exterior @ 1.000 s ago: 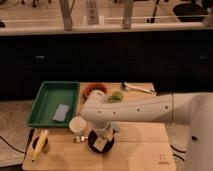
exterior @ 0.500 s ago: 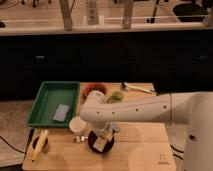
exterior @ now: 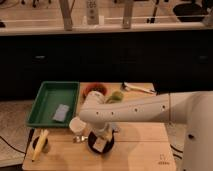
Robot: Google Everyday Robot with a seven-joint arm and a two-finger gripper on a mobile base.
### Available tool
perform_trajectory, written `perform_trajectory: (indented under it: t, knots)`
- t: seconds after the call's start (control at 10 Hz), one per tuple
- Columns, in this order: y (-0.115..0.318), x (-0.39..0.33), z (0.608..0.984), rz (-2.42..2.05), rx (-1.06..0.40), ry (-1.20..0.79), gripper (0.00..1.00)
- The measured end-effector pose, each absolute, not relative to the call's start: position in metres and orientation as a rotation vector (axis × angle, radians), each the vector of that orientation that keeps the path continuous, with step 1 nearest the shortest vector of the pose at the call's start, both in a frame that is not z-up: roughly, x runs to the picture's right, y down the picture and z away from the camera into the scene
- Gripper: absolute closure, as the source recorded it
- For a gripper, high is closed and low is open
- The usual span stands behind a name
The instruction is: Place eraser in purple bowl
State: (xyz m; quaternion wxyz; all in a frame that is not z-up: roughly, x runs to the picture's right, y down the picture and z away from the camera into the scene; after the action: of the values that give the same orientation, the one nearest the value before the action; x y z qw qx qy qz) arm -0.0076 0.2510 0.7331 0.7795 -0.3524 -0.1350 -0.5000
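My gripper sits low over the purple bowl, fingers pinching the eraser, which is inside the bowl's rim. Transport looks done; what's left is release and retreat. Count: one eraser, one purple bowl, one white cup, one orange-red bowl, one green tray holding one grey-blue pad.

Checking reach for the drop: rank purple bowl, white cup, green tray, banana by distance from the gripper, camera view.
The gripper is shut over the bowl.
1. purple bowl: directly beneath it, eraser inside.
2. white cup: just left of the bowl.
3. green tray and banana: both far left, the tray nearer.
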Motion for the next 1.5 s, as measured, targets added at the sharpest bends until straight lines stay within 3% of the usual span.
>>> perform_trajectory:
  t: [1.5]
  knots:
    - [0.2526, -0.0091, 0.7306, -1.153, -0.751, -0.311, 1.0]
